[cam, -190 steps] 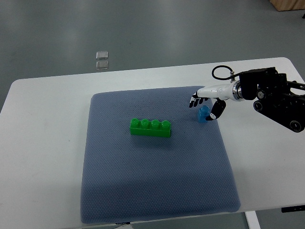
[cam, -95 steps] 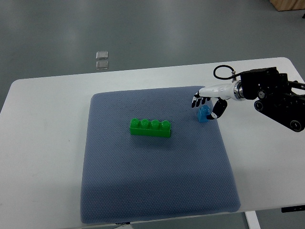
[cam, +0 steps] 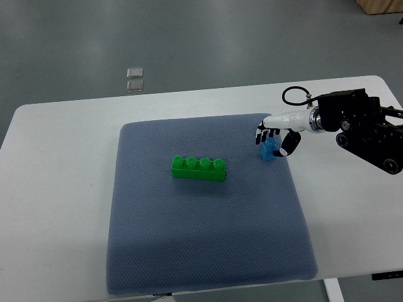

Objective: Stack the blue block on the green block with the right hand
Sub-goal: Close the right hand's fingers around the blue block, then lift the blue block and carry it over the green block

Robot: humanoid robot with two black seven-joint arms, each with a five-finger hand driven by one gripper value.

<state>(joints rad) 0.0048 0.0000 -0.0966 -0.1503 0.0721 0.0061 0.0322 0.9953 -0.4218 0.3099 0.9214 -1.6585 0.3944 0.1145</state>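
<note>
Blue-grey fabric matting [cam: 208, 251] covered the middle of the white surface [cam: 56, 189], and both blocks lay on it. The green block [cam: 199, 168], a long brick with four studs in a row, sat near the mat's centre, its length running roughly parallel to the surface's far edge. Nothing rested on top of it.

The blue block [cam: 270, 150] was well apart from the green one, toward the mat's far right corner, close to the mat's right edge. The right robot hand [cam: 275, 139] reached in from the surface's right edge on a white forearm joined to a black arm housing [cam: 365, 129]. Its dark-tipped fingers [cam: 261, 135] curled down over the far side of the blue block while the thumb [cam: 285, 147] pressed against its right side, and the hand was still closing around the block. Whether the block was lifted clear of the mat or touching it could not be told from this steep view.

Between the blue block and the green block the mat was bare fabric. A black cable loop [cam: 292, 95] rose from the wrist. Beyond the surface's far edge, two small clear square pieces [cam: 134, 79] lay on the grey floor [cam: 201, 38].
</note>
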